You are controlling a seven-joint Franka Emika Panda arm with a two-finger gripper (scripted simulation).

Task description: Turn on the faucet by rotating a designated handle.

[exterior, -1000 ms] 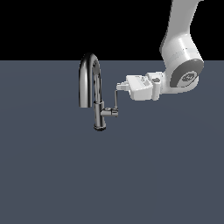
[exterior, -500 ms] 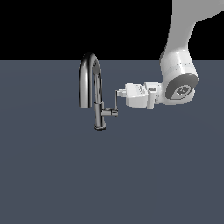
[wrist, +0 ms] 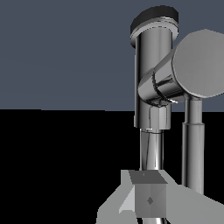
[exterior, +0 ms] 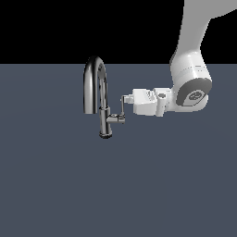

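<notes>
The chrome faucet stands on the dark floor, with an arched spout, a slim stem and a dark base. The handle is a thin lever rod rising from a stubby side cylinder on the exterior view's right of the stem. My gripper reaches in level from the exterior view's right, fingers shut together, tips at the top of the lever and not around it. In the wrist view the faucet stem, side cylinder and lever rod loom close; the gripper lies beside the rod.
The white arm comes down on the exterior view's right of the faucet. The flat dark grey floor spreads all around. Nothing else shows.
The gripper has dropped a little and its wrist has swung down, bringing the fingertips against the top of the lever. The faucet stays put; I cannot tell whether the lever turned.
</notes>
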